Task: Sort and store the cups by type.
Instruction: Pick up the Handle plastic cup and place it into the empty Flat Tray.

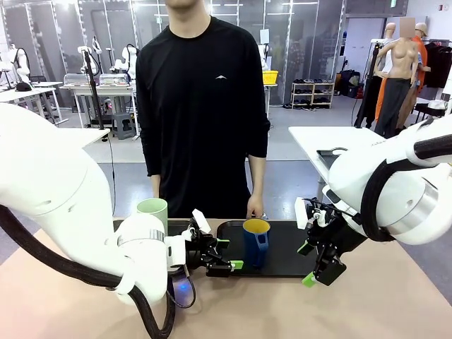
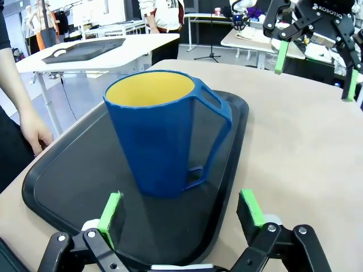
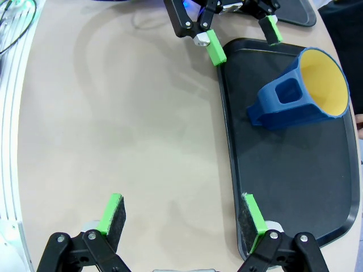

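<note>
Cups waited on a shared table as two robot arms flanked a black tray (image 1: 282,265) on the tan tabletop (image 1: 381,311). A person in a black long-sleeved top (image 1: 201,106) stood at the far edge, one hand (image 1: 256,207) hanging just behind the tray and close to its far rim; nothing lay on the tray between that hand and the mug. The dark blue mug (image 1: 256,242) stood upright on the tray's left part, its yellow inside open to the ceiling and its long axis vertical, the body widening toward the rim. Its handle faced the near side of the table, only slightly right. In the left wrist view the mug (image 2: 164,130) rose straight ahead of the left gripper (image 2: 181,212), whose green-padded fingers (image 2: 110,211) stood wide apart on either side of the mug's base, short of touching it and over the tray's near edge (image 2: 45,192). The left gripper (image 1: 227,254) sat just beside the mug in the front view. The right gripper hung with its fingers spread and empty, near the tray's right end and apart from the mug; its own camera showed the mug (image 3: 300,90) farther along the tray (image 3: 283,187). The pale mint-green tumbler (image 1: 152,213) stood upright behind the left arm's wrist (image 1: 145,254), off to the tray's left, its lower part hidden by the arm.
</note>
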Controlling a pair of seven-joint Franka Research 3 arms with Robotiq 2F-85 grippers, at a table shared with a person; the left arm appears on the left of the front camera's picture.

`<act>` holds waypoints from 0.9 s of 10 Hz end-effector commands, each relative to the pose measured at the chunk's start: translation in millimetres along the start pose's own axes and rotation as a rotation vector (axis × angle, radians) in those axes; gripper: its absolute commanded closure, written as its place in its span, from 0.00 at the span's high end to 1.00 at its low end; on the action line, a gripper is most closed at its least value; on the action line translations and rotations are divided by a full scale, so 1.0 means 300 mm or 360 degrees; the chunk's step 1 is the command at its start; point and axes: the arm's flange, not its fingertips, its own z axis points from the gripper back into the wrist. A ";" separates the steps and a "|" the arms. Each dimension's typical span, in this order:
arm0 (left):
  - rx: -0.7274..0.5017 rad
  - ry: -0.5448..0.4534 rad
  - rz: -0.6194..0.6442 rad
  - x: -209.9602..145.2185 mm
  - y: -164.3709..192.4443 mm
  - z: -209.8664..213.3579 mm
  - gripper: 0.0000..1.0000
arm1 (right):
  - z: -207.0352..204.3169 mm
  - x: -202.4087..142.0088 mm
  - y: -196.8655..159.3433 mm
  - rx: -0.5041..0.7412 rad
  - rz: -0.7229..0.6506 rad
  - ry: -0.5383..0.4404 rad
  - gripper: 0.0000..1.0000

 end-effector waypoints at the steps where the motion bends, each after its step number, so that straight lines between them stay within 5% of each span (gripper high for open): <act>1: 0.0000 0.0000 0.0000 0.000 0.000 0.000 1.00 | -0.006 -0.001 0.011 -0.0018 -0.0020 0.0001 1.00; 5: 0.0058 -0.0012 -0.0008 -0.007 -0.033 0.070 1.00 | -0.006 -0.001 0.011 -0.0018 -0.0020 0.0001 1.00; 9: 0.0083 0.0138 -0.0037 0.018 -0.110 0.149 1.00 | -0.006 -0.001 0.011 -0.0018 -0.0020 0.0001 1.00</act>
